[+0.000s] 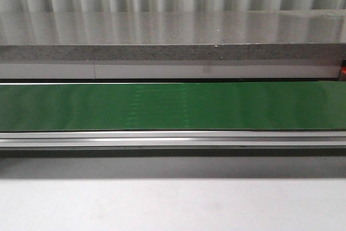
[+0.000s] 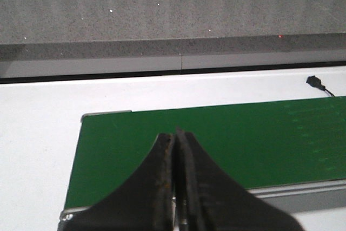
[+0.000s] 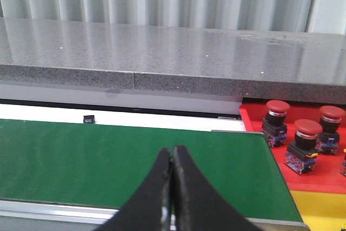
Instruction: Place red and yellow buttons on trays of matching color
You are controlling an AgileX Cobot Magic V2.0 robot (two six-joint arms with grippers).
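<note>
At least four red buttons point(image 3: 303, 136) already sit in the red tray point(image 3: 254, 117) just past the green belt's point(image 1: 173, 105) right end, none shows on the belt, and with both the left gripper point(image 2: 174, 133) and right gripper point(image 3: 172, 150) pressed together, each should spread before any descent.

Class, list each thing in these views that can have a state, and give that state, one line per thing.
Left end effector: shut, empty, above the belt.
Right end effector: shut, empty.
Green conveyor belt: bare, nothing riding on it.
Red tray: holds at least four red buttons, all upright.
Yellow tray: a button partly in view.
</note>
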